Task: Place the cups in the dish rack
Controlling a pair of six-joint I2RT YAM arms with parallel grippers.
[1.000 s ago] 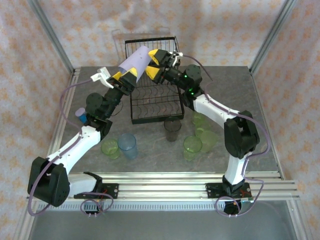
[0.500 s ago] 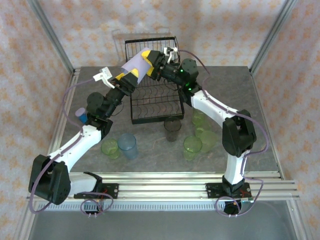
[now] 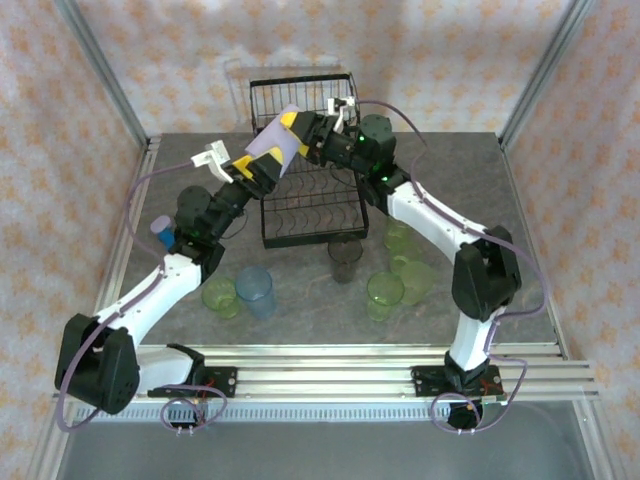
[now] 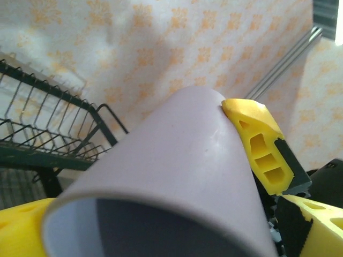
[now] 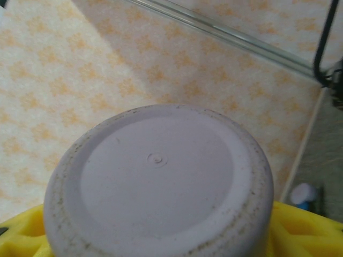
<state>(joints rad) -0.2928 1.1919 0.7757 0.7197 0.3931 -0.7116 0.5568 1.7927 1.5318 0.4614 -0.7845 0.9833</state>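
Lavender translucent plastic tumbler (image 3: 272, 145) is pinched by right gripper (image 3: 300, 135) above the black wire dish rack (image 3: 310, 205), nothing racked yet tbh.

A lavender cup (image 3: 272, 143) is seen between yellow-and-black fingers (image 3: 288, 122) above the black dish rack (image 3: 305, 205). In front of the rack, light green cups (image 3: 385, 293), a light blue cup (image 3: 255, 290) and a smoky grey cup (image 3: 345, 258) are seen on a mottled grey table (image 3: 450, 170). Behind it, the pale wall (image 3: 400, 50) is patterned with orange flowers.
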